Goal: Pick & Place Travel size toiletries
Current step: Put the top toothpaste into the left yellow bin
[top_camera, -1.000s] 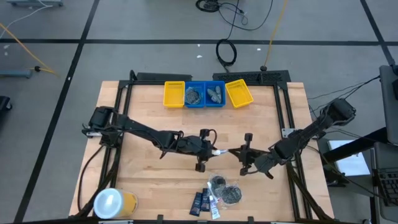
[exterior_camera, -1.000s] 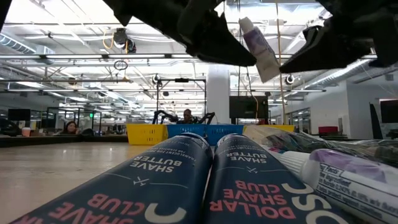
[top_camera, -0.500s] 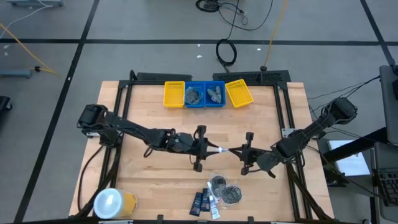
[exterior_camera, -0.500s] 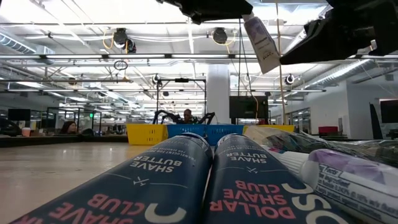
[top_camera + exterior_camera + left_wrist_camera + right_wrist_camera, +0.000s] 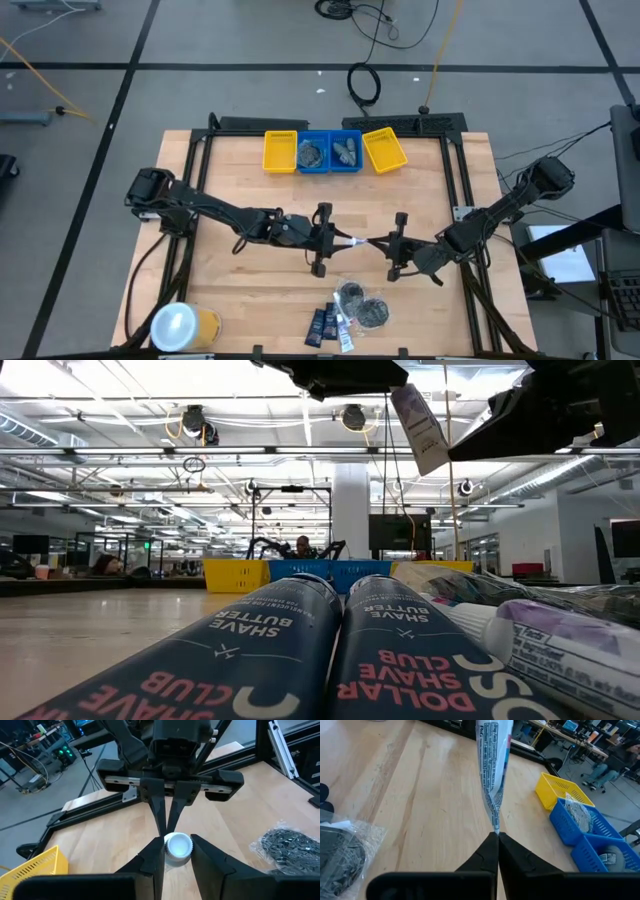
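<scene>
Wood table [image 5: 250, 180] sits on a grey floor w/ a big bright workshop room behind it. At the far edge there's a row of trays: a yellow tray [image 5: 279, 151], two blue trays [image 5: 329, 153] w/ grey stuff in them, then another yellow tray [image 5: 385, 149] set a bit crooked.

Both arms meet near the middle of the table, up in the air. The left gripper [image 5: 330, 239] is clamped on the cap end of a small white tube [image 5: 352, 240]. In the left wrist view the round white cap [image 5: 178, 845] sits right btwn the two dark fingers [image 5: 150, 865]. The right gripper [image 5: 385, 246] is pinched together on the flat crimped end of the same tube [image 5: 492, 770], w/ its fingers [image 5: 487, 855] pressed tight on the thin edge. So the tube hangs btwn the two claws, held at both ends, above the wood. In the low view the tube [image 5: 420, 428] is tilted, high over the table.

Other toiletries lie at the near edge of the table: two navy flat packets [image 5: 320, 325] side by side, a white tube [image 5: 343, 332] just beside them, and two clear pouches [image 5: 363, 305] w/ dark grey round stuff inside, touching each other. Low view shows the packets [image 5: 300, 650] up close, w/ "SHAVE BUTTER" on them.

A big yellow round container w/ a white top [image 5: 183, 327] stands at the near left corner, well apart from the rest.
</scene>
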Robot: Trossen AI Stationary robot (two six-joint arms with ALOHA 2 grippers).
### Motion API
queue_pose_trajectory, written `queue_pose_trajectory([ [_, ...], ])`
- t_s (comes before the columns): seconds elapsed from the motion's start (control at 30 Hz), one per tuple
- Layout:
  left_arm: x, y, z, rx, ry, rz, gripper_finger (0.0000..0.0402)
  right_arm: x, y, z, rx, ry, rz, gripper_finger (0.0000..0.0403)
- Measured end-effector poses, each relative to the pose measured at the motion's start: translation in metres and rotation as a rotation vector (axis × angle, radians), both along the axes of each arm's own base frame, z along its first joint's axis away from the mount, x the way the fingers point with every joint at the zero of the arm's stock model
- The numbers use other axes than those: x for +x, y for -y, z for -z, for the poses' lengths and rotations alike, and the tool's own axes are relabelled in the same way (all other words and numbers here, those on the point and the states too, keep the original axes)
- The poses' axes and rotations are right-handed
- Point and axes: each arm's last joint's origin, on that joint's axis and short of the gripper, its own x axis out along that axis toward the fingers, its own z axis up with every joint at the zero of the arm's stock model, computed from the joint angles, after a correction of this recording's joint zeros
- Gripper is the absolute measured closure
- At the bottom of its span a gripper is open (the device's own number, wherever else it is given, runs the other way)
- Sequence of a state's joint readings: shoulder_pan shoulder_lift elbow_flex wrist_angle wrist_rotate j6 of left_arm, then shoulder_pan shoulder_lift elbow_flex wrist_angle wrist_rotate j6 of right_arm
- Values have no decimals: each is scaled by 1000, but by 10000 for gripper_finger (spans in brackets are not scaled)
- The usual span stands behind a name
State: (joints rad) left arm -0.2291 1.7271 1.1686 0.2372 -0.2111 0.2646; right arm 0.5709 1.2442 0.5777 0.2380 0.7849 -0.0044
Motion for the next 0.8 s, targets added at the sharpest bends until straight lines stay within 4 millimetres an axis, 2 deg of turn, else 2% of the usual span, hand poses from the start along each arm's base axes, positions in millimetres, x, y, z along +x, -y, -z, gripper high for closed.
queue_pose_trajectory([
  [0.13,0,0,0,14,0,5,368,0,0,0,-1,-1,0,403],
  [0.57,0,0,0,11,-1,1,368,0,-1,1,43,-10,-14,399],
  [0.8,-1,-2,-1,30,1,-44,368,-4,1,8,80,-67,9,348],
])
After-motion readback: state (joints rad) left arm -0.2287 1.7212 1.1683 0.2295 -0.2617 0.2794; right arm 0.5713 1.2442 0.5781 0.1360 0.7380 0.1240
